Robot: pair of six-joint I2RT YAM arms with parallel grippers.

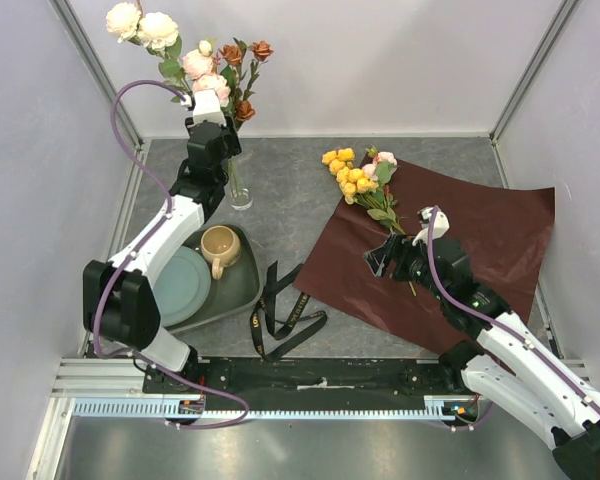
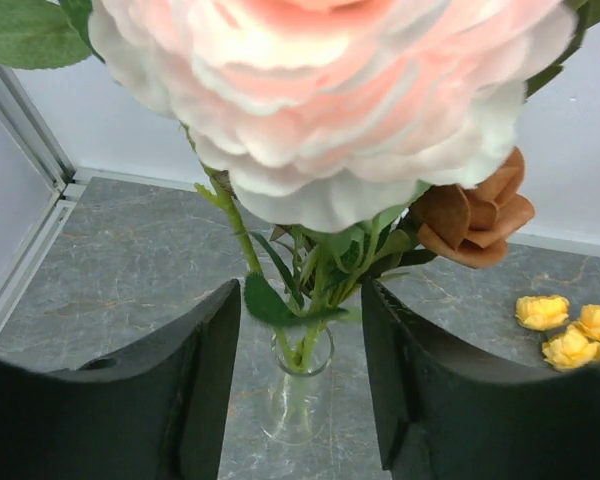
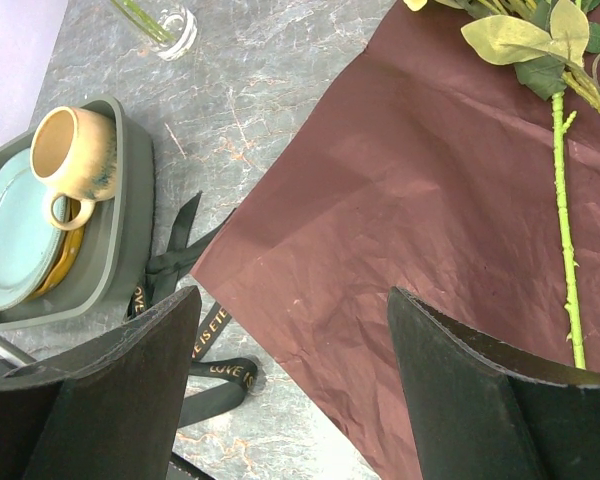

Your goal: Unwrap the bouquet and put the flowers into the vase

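The clear glass vase [image 1: 241,194] [image 2: 298,395] stands at the back left and holds cream-white [image 1: 140,25], pink [image 2: 330,90] and rust-orange [image 2: 475,215] flowers. My left gripper [image 1: 223,150] [image 2: 302,290] is open just above the vase rim. Its fingers stand on either side of the green stems without touching them. The bouquet is unwrapped: its maroon paper [image 1: 460,250] [image 3: 410,180] lies flat, with a yellow rose spray [image 1: 352,177] on it. My right gripper [image 1: 378,262] [image 3: 295,295] hangs open and holding nothing over the paper's left edge. The spray's green stem [image 3: 565,230] lies to its right.
The black ribbon [image 1: 280,315] [image 3: 170,270] with gold lettering lies loose on the table left of the paper. A grey tray [image 1: 242,285] [image 3: 130,200] at the left holds a tan mug [image 1: 220,248] [image 3: 75,155] and a teal plate [image 1: 178,285]. White walls close in three sides.
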